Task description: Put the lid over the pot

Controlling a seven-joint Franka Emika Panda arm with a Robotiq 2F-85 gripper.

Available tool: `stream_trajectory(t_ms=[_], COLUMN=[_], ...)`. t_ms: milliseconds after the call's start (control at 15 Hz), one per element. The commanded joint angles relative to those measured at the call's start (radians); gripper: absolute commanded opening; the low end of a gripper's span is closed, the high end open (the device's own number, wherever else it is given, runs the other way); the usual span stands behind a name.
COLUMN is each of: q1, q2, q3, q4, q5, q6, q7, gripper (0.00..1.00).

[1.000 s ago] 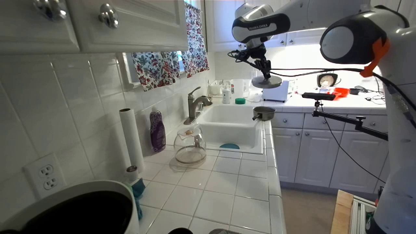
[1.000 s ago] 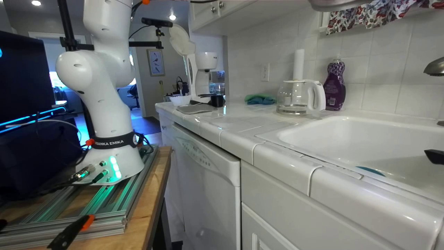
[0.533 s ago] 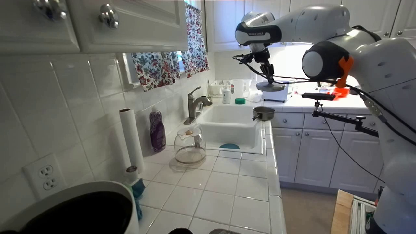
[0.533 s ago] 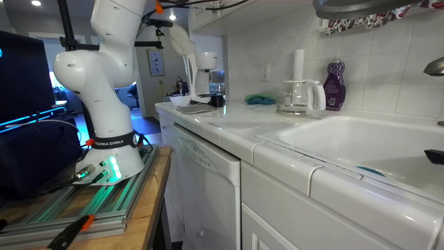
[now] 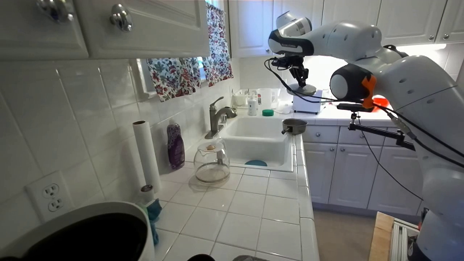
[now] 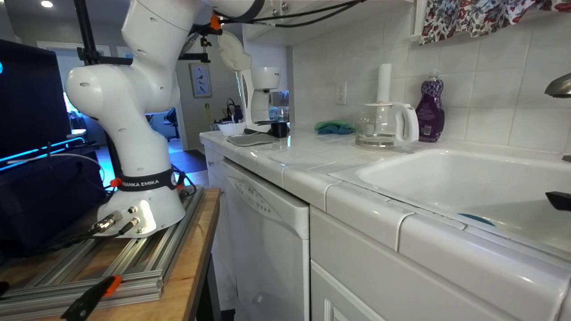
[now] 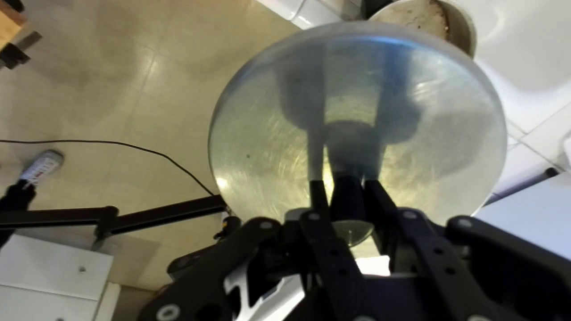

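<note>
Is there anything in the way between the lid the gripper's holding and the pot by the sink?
Nothing visible blocks the gap between the lid and the pot. In an exterior view, black cables cross in front of the lid and seem to dip just below it; how close they hang, I can't tell.

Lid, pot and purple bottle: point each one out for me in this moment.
Lid [image 7: 351, 104]: wrist view, on its shiny upper face.
Pot [image 5: 297, 128]: in an exterior view, on the outside of its side wall.
Purple bottle [image 6: 430, 110]: in an exterior view, on the middle of its body.
</note>
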Motion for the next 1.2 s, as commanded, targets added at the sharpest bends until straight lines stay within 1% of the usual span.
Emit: stream_trajectory(t_ms=[0,267,333,400,533,600,733,867,1000,1067,1133], q1=[-0.003,-0.006,-0.006,-0.006,-0.016,-0.023,-0.036,-0.057,-0.069,-0.079,-0.080], q2=[0.009,0.027,0.028,0.041,0.078,0.091,0.121,0.146,0.171,0.210,0.219], q3=[0.001,0.002,0.002,-0.003,-0.007,-0.005,-0.007,0.007,0.006,-0.010,-0.016], q4=[0.013,0.038,0.040,0.046,0.069,0.079,0.095,0.105,0.114,0.169,0.174], q5=[0.001,0.001,0.001,-0.008,-0.027,-0.022,-0.021,-0.003,-0.008,0.020,0.024], q6=[0.020,0.036,0.036,0.053,0.086,0.080,0.112,0.133,0.172,0.158,0.137], q7=[-0.013,-0.024,-0.025,-0.024,-0.094,-0.112,-0.156,-0.236,-0.303,-0.339,-0.332], gripper=[0.26,0.26,0.06,0.06,0.06,0.06,0.06,0.06,0.06,0.06,0.06])
